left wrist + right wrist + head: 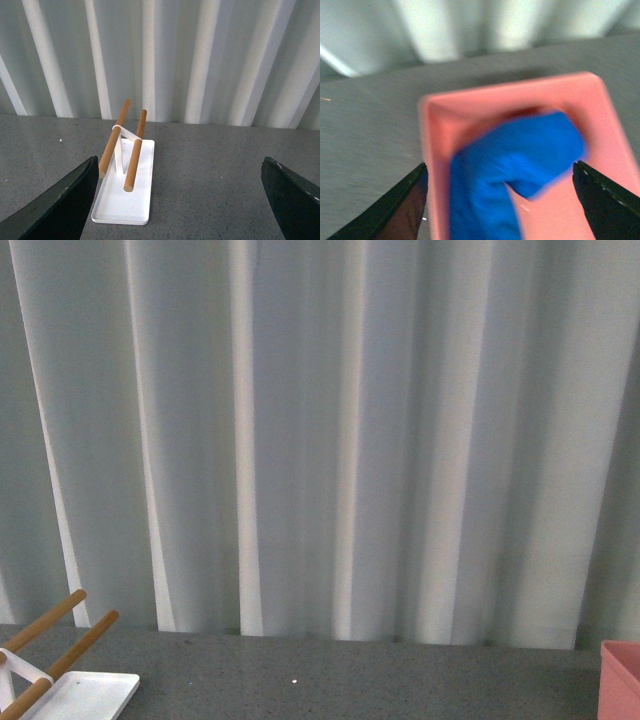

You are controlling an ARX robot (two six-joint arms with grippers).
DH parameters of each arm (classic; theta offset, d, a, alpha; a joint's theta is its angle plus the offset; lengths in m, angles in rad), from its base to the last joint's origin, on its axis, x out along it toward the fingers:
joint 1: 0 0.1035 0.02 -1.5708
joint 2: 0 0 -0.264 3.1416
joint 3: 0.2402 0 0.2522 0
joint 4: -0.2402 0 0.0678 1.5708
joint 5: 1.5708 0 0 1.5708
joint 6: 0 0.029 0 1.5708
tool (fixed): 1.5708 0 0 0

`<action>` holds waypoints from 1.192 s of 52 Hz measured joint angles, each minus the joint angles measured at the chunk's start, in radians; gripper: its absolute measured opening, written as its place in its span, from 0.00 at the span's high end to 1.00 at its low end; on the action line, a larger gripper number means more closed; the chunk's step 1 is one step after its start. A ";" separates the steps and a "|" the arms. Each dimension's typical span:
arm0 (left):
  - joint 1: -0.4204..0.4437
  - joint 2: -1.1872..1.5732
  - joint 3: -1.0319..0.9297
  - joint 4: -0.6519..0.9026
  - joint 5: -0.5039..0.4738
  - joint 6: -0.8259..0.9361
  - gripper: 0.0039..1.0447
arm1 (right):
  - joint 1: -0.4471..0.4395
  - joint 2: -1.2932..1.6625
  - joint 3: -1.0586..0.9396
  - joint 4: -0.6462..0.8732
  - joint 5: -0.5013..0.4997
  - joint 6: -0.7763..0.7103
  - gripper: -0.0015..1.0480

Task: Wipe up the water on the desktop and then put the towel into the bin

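The towel (515,165) lies inside the bin (600,115), a blue crumpled heap against the pink walls (the right wrist view is blurred, so its folds are not clear). The right gripper (500,200) is above the bin with its fingers (605,200) spread wide on both sides of the towel, holding nothing. The bin stands on the grey tabletop (350,675), at its right edge in the front view. The left gripper (180,200) is also spread and empty, near a white tray (125,200) with wooden rods (134,165). A pale curtain (320,430) hangs behind.
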 joint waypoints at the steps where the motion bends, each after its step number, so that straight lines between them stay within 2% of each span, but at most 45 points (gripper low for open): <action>1: 0.000 0.000 0.000 0.000 -0.002 0.000 0.06 | 0.000 -0.021 -0.067 0.111 -0.056 0.008 0.23; 3: 0.000 0.000 0.000 0.000 0.000 0.000 0.06 | 0.006 -0.050 -0.150 0.252 -0.107 0.016 0.29; 4: 0.000 0.000 0.000 0.000 0.002 0.000 0.06 | 0.011 -0.066 -0.227 0.389 -0.140 0.020 0.32; 5: 0.000 0.000 0.000 0.000 0.002 0.000 0.06 | 0.014 -0.074 -0.257 0.444 -0.148 0.022 0.34; 8: 0.000 0.000 0.000 0.000 0.002 0.000 0.06 | 0.037 -0.116 -0.404 0.758 -0.154 0.028 0.44; 12: 0.000 0.000 0.000 0.000 0.002 0.000 0.06 | 0.061 -0.183 -0.510 0.952 -0.142 0.029 0.56; 15: 0.000 0.000 0.000 0.000 0.002 0.000 0.06 | 0.076 -0.235 -0.565 1.011 -0.129 0.029 0.64; 17: 0.000 0.000 0.000 0.000 0.001 0.000 0.06 | 0.084 -0.263 -0.597 1.027 -0.121 0.029 0.69; 19: 0.000 0.000 0.000 0.000 0.001 0.000 0.06 | 0.101 -0.307 -0.660 1.041 -0.109 0.030 0.79; 24: 0.000 0.000 0.000 0.000 0.002 0.000 0.06 | 0.122 -0.364 -0.761 1.046 -0.080 0.029 0.97; 45: 0.000 0.000 0.000 0.000 0.002 0.000 0.06 | 0.192 -0.627 -0.974 1.002 -0.013 0.031 0.97; 47: 0.000 0.000 0.000 0.000 0.002 0.000 0.06 | 0.230 -0.667 -0.993 0.983 0.044 0.031 0.97; 62: 0.000 0.000 0.000 0.000 0.002 0.000 0.06 | 0.258 -0.830 -1.099 0.919 0.050 0.032 0.97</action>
